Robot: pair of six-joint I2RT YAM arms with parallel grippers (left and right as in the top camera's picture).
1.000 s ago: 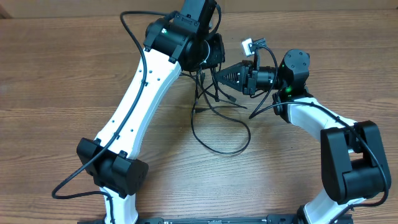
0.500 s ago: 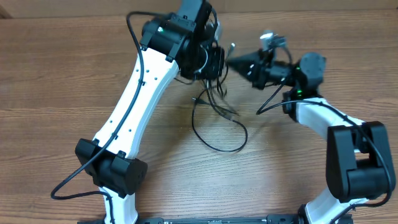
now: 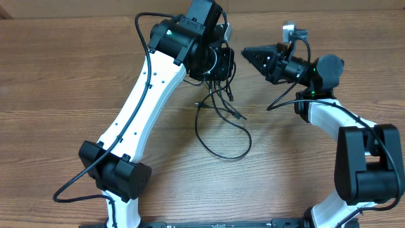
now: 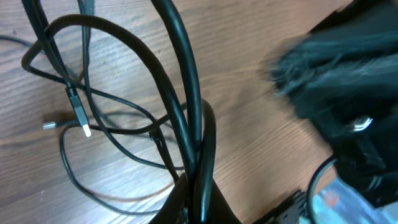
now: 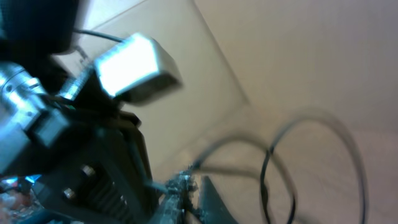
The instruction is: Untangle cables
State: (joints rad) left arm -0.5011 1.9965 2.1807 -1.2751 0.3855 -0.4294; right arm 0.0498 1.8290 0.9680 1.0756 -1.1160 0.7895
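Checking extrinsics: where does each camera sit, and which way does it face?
Overhead: above the table, looking straight down; both arms, left hand, right hand, cables.
Left wrist: on the left arm, looking down past its own fingers at the cables they pinch; right arm blurred at right.
Right wrist: on the right arm, aimed sideways at the left arm; own fingertips low, blurred.
Shared: overhead and left wrist both show the cables on the wood.

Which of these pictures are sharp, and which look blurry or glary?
Overhead view: sharp, evenly lit, cables plain on the wooden table. Left wrist view: cables crisp, but the dark shape at right is smeared. Right wrist view: blurred all over, with a glaring white block.
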